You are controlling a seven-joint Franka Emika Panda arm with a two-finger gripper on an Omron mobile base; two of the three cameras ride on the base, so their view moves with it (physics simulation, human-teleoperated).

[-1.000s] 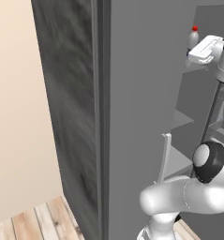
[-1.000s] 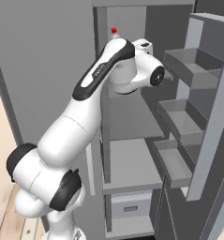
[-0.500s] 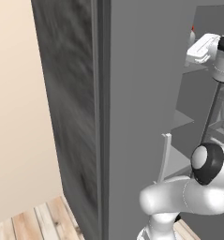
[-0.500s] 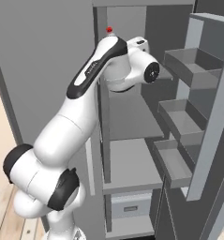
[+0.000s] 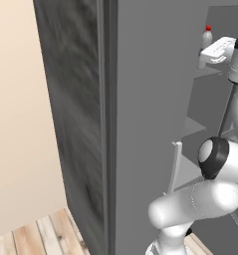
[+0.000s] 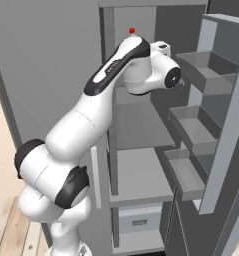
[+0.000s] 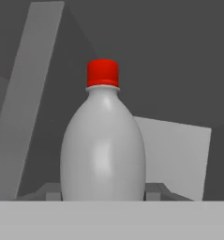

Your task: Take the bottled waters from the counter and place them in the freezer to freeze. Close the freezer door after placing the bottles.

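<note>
**Red-capped bottle gripped inside the open freezer**

The whitish bottle [image 7: 103, 150] with the red cap stands upright, high in the freezer [image 6: 141, 150], level with its top shelf [image 5: 210, 74]. The gripper [image 5: 210, 54] is clamped on the bottle's lower body, one finger tip on each side. Relative to the freezer, the freezer door [image 6: 226, 130] hangs open at its right side, its three grey bins facing inward. The white arm [image 6: 98, 107] reaches up into the freezer from below
</note>
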